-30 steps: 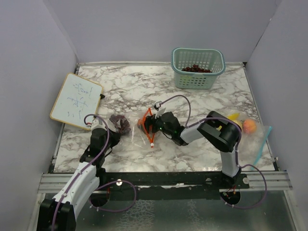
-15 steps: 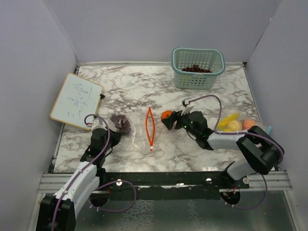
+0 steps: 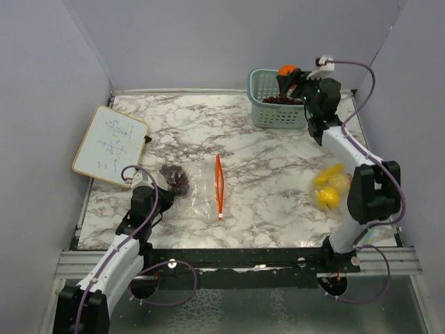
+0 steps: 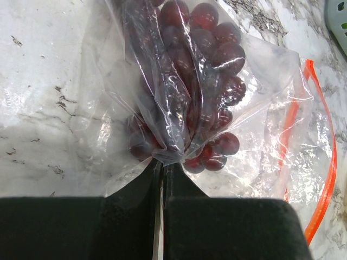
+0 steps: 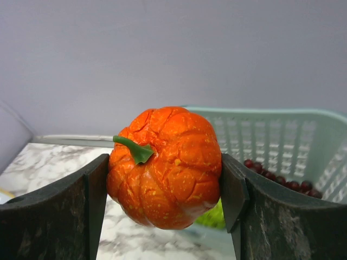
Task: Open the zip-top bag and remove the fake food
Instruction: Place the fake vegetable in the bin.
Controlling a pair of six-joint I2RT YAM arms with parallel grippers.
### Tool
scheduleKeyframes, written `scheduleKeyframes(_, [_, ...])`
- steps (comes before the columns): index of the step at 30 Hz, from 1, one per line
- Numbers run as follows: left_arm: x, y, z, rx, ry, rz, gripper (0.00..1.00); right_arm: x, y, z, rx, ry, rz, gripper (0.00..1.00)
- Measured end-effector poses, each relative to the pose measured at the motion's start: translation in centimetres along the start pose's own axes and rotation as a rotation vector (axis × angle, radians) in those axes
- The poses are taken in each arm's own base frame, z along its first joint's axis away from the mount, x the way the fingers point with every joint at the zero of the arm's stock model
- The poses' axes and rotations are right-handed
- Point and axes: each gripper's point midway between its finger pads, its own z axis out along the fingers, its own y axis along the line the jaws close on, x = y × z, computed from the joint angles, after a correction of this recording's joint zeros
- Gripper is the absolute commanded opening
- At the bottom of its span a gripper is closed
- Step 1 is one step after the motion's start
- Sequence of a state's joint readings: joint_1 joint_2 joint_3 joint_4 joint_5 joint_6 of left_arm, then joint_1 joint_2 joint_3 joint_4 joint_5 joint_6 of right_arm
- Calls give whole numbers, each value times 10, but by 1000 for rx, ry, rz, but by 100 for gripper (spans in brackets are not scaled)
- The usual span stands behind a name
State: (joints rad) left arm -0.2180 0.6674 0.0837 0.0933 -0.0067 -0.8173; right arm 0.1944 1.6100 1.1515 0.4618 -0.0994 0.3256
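Observation:
The clear zip-top bag point(image 3: 201, 195) lies flat on the marble, its orange zip point(image 3: 219, 184) standing apart. A dark purple grape bunch point(image 4: 200, 70) sits inside it point(image 3: 174, 179). My left gripper point(image 4: 162, 165) is shut on a bunched fold of the bag's plastic just below the grapes point(image 3: 154, 186). My right gripper point(image 5: 165, 168) is shut on an orange toy fruit point(image 5: 165, 165) with a green stem. It holds that fruit in the air above the teal basket's point(image 3: 286, 111) rim point(image 3: 286, 70). A yellow banana point(image 3: 327, 172) and a lemon point(image 3: 328, 198) lie at the right.
Small dark red pieces point(image 5: 276, 176) and something lime green point(image 5: 210, 216) lie in the basket point(image 5: 282, 135). A whiteboard point(image 3: 110, 145) rests at the left edge. Grey walls close in the table on three sides, and the right forearm reaches past the right of the yellow fruit.
My right gripper has carried the orange fruit from the bag's mouth across the table and up to the basket at the back right. The left gripper has held still on the bag.

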Motion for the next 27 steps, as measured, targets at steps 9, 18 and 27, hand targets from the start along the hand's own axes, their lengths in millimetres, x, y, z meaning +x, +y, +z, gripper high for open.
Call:
scheduleKeyframes(9, [1, 1, -2, -3, 3, 0, 0, 12, -55, 99, 70, 60, -74, 67])
scheduleKeyframes(18, [3, 5, -4, -20, 17, 17, 0, 46, -71, 107, 96, 161, -108, 99])
scheduleKeyframes(27, [3, 4, -4, -18, 15, 20, 0, 38, -62, 82, 74, 159, -117, 89])
